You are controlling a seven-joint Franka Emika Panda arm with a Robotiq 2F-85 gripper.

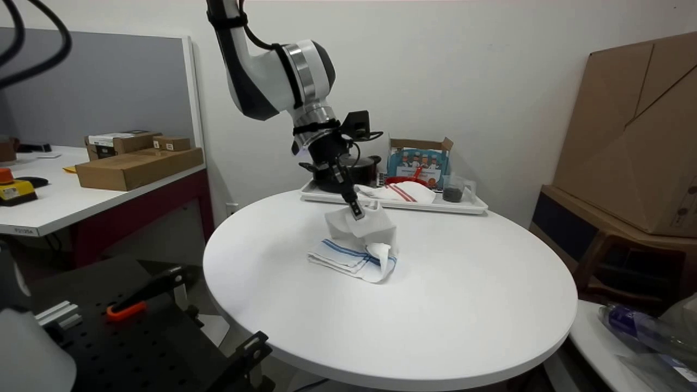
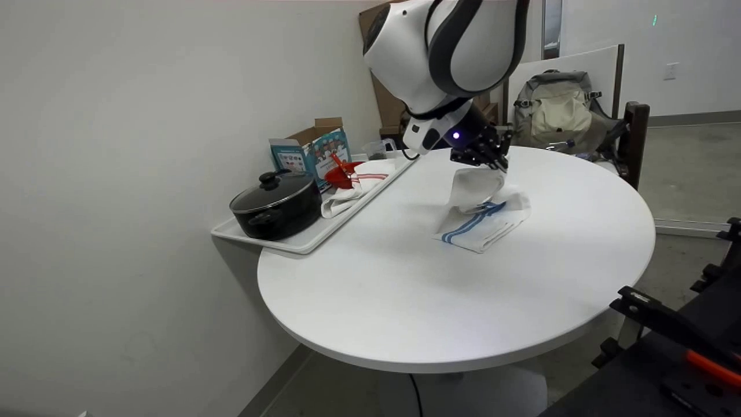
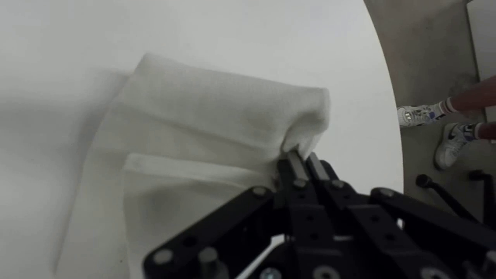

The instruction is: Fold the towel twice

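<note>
The towel [image 1: 348,256] is white with narrow blue stripes and lies partly folded and rumpled near the middle of the round table. It also shows in an exterior view [image 2: 474,223]. One part of it is raised up to my gripper [image 1: 357,214]; the striped part lies layered on the table. My gripper also shows above the towel in an exterior view [image 2: 499,167]. In the wrist view the fingertips [image 3: 305,157] are close together and pinch a corner of the towel [image 3: 217,104]. The blue stripes are hidden in the wrist view.
A white tray [image 1: 457,207] at the table's [image 1: 463,305] wall side holds a black pot [image 2: 277,205], a white cloth with red stripes [image 1: 400,191], a red pan [image 2: 340,175], a box [image 1: 418,163] and a clear cup [image 1: 453,190]. A person's shoes [image 3: 420,115] stand beyond the table edge.
</note>
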